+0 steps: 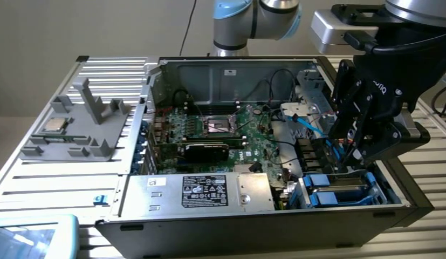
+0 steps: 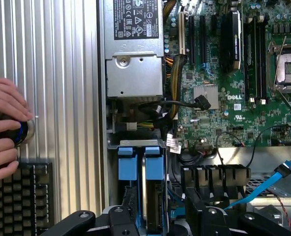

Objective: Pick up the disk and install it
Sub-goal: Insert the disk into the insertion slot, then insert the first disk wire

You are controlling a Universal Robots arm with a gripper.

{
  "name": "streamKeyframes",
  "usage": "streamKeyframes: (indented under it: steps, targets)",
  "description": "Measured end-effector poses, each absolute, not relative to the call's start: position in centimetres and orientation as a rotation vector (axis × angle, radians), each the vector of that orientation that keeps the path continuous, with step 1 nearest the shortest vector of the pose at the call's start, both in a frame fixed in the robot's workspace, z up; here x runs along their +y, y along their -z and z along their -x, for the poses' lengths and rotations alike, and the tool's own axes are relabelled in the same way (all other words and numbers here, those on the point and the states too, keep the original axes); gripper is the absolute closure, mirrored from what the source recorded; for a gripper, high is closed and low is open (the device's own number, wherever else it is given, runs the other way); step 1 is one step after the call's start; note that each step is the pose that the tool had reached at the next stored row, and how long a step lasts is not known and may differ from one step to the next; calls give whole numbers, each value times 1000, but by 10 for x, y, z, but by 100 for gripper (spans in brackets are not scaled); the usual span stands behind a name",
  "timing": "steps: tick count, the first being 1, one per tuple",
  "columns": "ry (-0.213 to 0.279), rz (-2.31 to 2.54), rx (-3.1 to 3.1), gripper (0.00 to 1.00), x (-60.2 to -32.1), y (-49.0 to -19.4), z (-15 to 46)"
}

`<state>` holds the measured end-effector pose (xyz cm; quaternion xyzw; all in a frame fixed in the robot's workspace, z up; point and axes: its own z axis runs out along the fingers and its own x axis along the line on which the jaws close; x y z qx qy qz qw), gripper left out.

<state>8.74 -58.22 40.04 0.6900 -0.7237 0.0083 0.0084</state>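
A: Any writing being read?
B: "DELL" is being read in white on the green motherboard. A black-and-white sticker is being shown on the silver power supply box, but its print is too small to be read. White letters are being shown on the gripper body and are not being made out whole.
A: Where is the disk being kept?
B: The disk is being seated in the drive bay at a corner of the open case, at the exterior view's lower right, just beside the power supply box.
A: Axis, heading?
B: The long axis is being laid along the case's near wall, running from the exterior view's left to its right. The blue tab end is being pointed toward the power supply box. A second blue tab is being shown just beside it. The disk is being stood on edge.
A: Tool?
B: The fingers are being held spread, one on each side of the disk, with gaps being seen. Nothing is being pinched. The gripper is being hung right over the bay.
A: Anything else being logged?
B: A hand is being rested on the slatted table, and a round knob with a blue ring is being gripped by it, near a keyboard. A small square chip is being carried on a grey fixture at the exterior view's left, well apart from the bay.
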Motion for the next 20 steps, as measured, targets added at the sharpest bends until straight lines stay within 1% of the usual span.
streamKeyframes:
  steps: [7, 8, 10, 11, 20]
  targets:
    - [-26, -2156, -2261, 48, -582, -400, -87]
    - [-26, -2156, -2261, 47, -582, -400, -88]
    - [-26, -2157, -2262, 47, -582, -400, -90]
    - [-26, -2156, -2262, 40, -582, -400, -93]
    - [-23, -2156, -2266, 40, -581, -396, -121]
